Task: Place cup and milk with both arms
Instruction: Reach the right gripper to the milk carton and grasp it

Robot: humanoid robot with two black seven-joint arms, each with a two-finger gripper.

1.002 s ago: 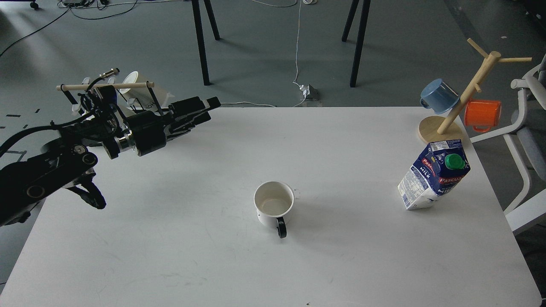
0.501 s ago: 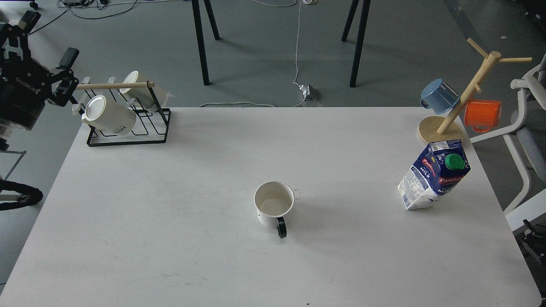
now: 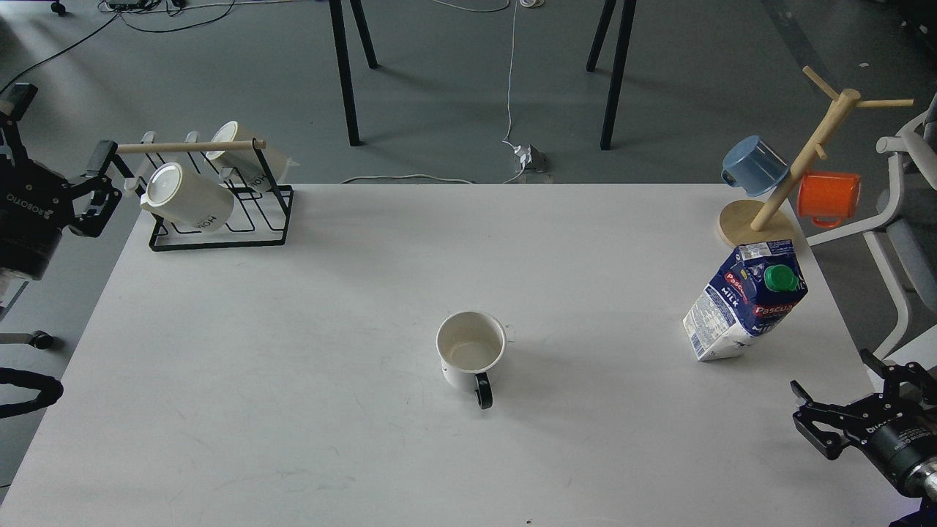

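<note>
The cup (image 3: 471, 351) is a cream-white mug with a black loop handle that points toward me. It stands upright and empty near the middle of the white table (image 3: 307, 307). The milk (image 3: 745, 301) is a blue and white carton with a green cap, standing at the right of the table. My left gripper (image 3: 62, 128) is open and empty off the table's left edge, far from the cup. My right gripper (image 3: 842, 395) is open and empty at the front right corner, below the milk and apart from it.
A black wire rack (image 3: 219, 219) with a wooden rod holds two cream lettered mugs at the back left, close to my left gripper. A wooden mug tree (image 3: 805, 157) with a blue mug (image 3: 754, 167) and an orange mug (image 3: 829, 196) stands behind the milk. A white chair (image 3: 904, 219) stands at the right.
My left arm has pulled back from over the table's back left to beyond the left edge, uncovering the rack. My right gripper has come into view at the front right corner. Cup and milk have not moved.
</note>
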